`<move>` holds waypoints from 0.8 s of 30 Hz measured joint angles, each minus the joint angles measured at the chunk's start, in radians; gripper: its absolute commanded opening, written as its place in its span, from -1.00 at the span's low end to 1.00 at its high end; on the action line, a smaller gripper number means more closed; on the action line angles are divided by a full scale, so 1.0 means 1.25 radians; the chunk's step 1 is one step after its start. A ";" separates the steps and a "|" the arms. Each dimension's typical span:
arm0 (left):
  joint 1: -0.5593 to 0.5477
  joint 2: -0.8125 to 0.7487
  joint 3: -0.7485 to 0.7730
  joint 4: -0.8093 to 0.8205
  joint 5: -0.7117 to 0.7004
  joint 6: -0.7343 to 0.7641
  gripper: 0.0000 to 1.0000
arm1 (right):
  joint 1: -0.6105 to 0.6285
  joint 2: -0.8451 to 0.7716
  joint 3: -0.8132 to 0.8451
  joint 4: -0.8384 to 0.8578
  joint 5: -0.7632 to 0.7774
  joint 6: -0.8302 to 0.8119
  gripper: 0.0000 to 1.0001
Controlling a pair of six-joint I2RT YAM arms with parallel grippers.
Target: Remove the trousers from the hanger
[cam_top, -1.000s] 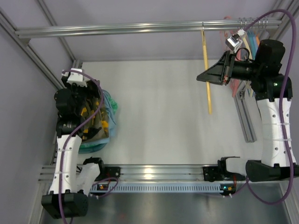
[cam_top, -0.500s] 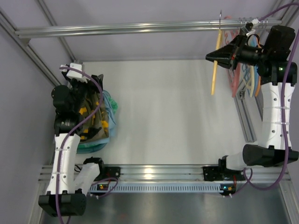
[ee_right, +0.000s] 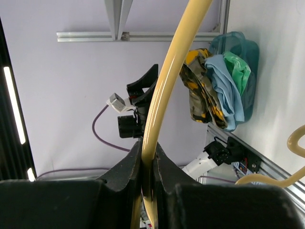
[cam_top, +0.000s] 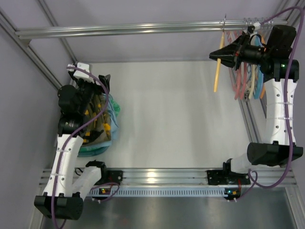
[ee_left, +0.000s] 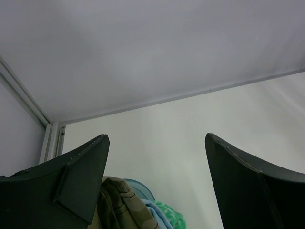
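Left of overhead frame: teal tub (cam_top: 95, 150) at the left edge of the white table (cam_top: 171, 114), packed with clothes
Contents: the trousers (cam_top: 97, 121) heaped on the side nearest the left arm (camouflage, yellow-orange patches showing), light blue cloth (ee_right: 224, 90) against them, green cloth (ee_right: 238, 67) beside that
Left gripper (ee_left: 156, 138): above the tub, fingers spread wide; left wrist view shows mostly table and wall between them, trousers at the bottom edge under the left finger
Right gripper (ee_right: 147, 152): upper right of overhead frame, fingers pressed together on the pale yellow bar of the hanger (cam_top: 217, 76)
Hanger hangs tilted, its metal hook up at the rail (cam_top: 143, 28), well apart from the trousers
Other hangers (cam_top: 243, 71), pink, blue and orange, just right of it on the same rail
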 measured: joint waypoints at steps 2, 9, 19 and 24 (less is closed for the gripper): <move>-0.008 0.002 0.002 0.002 -0.007 0.001 0.76 | 0.000 0.000 -0.001 0.003 -0.002 0.002 -0.76; -0.022 0.013 0.005 0.002 -0.016 0.017 0.78 | 0.000 -0.001 -0.019 0.016 0.062 -0.041 -0.43; -0.024 0.040 0.016 0.007 -0.005 0.032 0.80 | 0.000 -0.072 -0.074 -0.026 0.233 -0.168 0.14; -0.024 0.044 0.016 0.008 0.003 0.035 0.80 | 0.000 -0.137 -0.097 -0.061 0.322 -0.240 0.41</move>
